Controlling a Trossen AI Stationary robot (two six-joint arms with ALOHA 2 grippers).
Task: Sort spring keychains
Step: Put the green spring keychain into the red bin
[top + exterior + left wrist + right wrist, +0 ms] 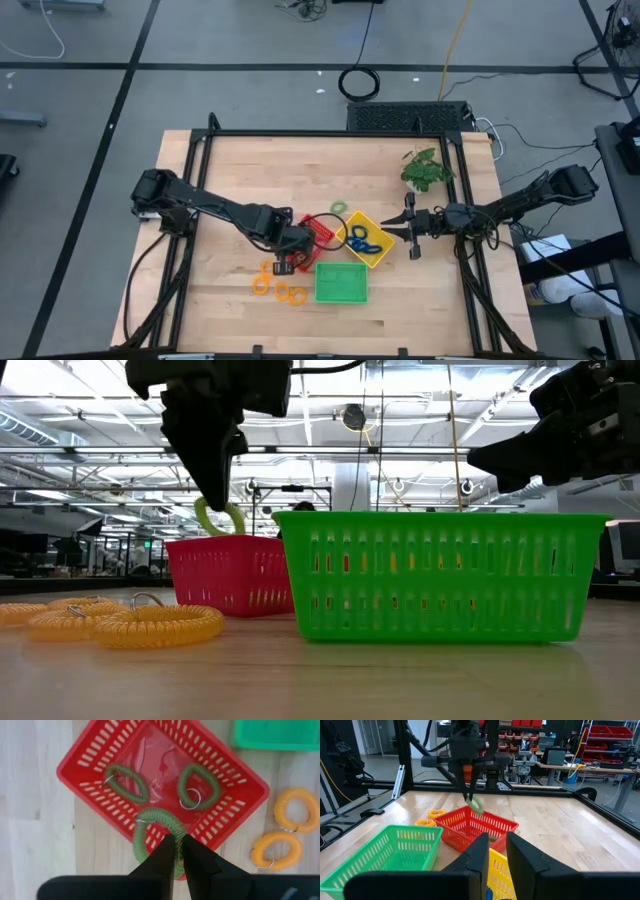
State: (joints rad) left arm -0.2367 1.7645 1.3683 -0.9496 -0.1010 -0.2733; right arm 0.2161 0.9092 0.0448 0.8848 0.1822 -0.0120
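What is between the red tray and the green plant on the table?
In the high view, the yellow tray, holding blue spring keychains, and one green spring keychain on the bare wood lie between the red tray and the plant.

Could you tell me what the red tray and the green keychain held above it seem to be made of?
The red tray looks like moulded plastic: slotted walls, and a glossy floor that catches glare. The green keychain, held by the left gripper, looks like matte coiled plastic cord with fine ribbing; the small ring on it looks like metal, though it is too small to be sure.
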